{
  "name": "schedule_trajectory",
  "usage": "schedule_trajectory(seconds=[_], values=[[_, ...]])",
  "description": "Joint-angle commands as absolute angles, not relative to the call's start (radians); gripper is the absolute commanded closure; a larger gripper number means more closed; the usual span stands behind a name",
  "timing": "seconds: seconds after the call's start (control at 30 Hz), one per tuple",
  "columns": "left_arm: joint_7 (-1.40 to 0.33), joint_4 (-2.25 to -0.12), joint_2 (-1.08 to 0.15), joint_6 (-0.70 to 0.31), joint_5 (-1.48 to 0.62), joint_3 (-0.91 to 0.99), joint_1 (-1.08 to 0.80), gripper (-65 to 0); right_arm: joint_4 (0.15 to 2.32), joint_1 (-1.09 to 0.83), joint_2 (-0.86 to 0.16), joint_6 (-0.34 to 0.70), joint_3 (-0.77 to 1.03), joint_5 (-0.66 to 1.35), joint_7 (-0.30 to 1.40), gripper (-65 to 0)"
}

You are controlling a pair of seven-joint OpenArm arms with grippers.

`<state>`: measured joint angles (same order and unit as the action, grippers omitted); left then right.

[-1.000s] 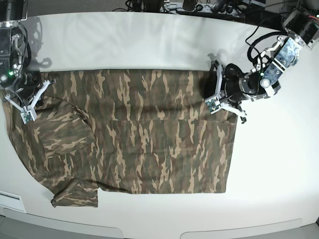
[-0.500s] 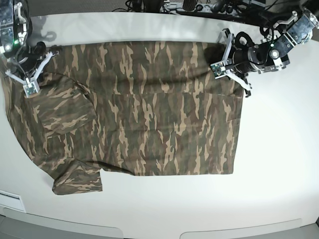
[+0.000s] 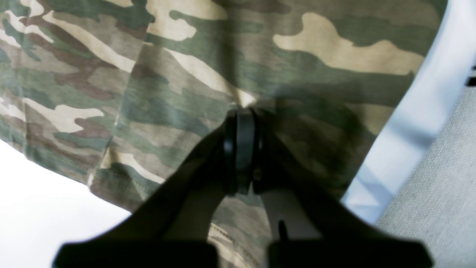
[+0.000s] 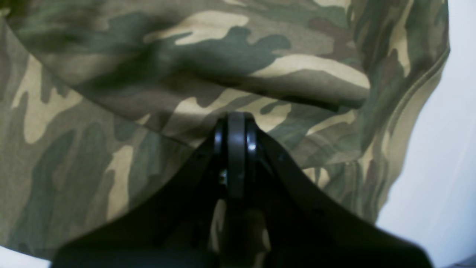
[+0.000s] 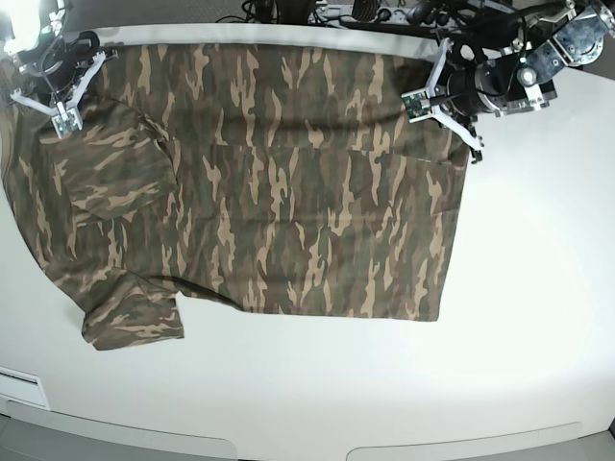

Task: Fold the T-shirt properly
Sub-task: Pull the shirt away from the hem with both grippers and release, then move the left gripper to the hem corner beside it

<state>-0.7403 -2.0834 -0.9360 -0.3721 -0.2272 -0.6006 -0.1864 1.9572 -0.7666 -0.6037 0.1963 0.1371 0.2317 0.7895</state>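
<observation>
The camouflage T-shirt is spread out over the white table, its raised upper edge close to the table's far edge. My left gripper is shut on the shirt's far right corner. In the left wrist view the black fingers pinch a fold of the cloth near its hem. My right gripper is shut on the shirt's far left corner. The right wrist view shows its fingers pressed together under a bunched ridge of cloth. One sleeve sticks out at the front left.
Dark cables and equipment lie beyond the table's far edge. Grey floor shows past the table edge in the left wrist view. Bare tabletop runs along the front and right of the shirt.
Both grippers have moved toward the far edge of the table, carrying the held edge of the shirt with them. The whole shirt has slid away from the front edge.
</observation>
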Motion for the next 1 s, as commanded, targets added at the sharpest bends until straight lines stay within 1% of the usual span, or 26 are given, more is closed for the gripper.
schedule_trajectory(seconds=[0.0,0.1,0.33,0.5,0.63,0.8,0.9,0.97], values=[[-0.794,-2.088,-0.953,-0.374,-0.214,-0.606,-0.208,0.0,1.938,-0.821,-0.599,0.241,0.115,0.274,0.965,0.0],[-0.801,-2.104,-0.953,-0.345,-0.187,-0.606,-0.234,0.0,1.952,-0.842,-0.599,0.242,0.114,0.271,0.965,0.0],[-0.855,-2.147,-0.953,-0.344,-0.184,-0.606,-0.298,0.0,1.953,-0.836,-0.599,0.242,0.115,0.233,0.962,0.0],[-0.854,-2.15,-0.953,-0.34,-0.117,-0.606,-0.313,0.0,1.954,-0.836,-0.599,0.222,0.115,0.227,0.962,0.0],[-0.854,-2.154,-0.953,-0.286,-0.033,-0.606,-0.313,0.0,1.972,-0.83,-0.599,0.151,0.121,0.222,0.962,0.0],[-0.854,-2.19,-0.953,-0.187,0.076,-0.606,-0.313,0.0,2.03,-0.831,-0.599,0.073,0.126,0.102,0.962,0.0],[-0.854,-2.219,-0.953,-0.135,0.101,-0.606,-0.313,0.0,2.061,-0.831,-0.599,0.046,0.126,0.052,0.96,0.0],[-0.855,-2.244,-0.953,-0.133,0.101,-0.606,-0.313,0.0,2.079,-0.83,-0.599,0.037,0.126,0.019,0.936,0.0]])
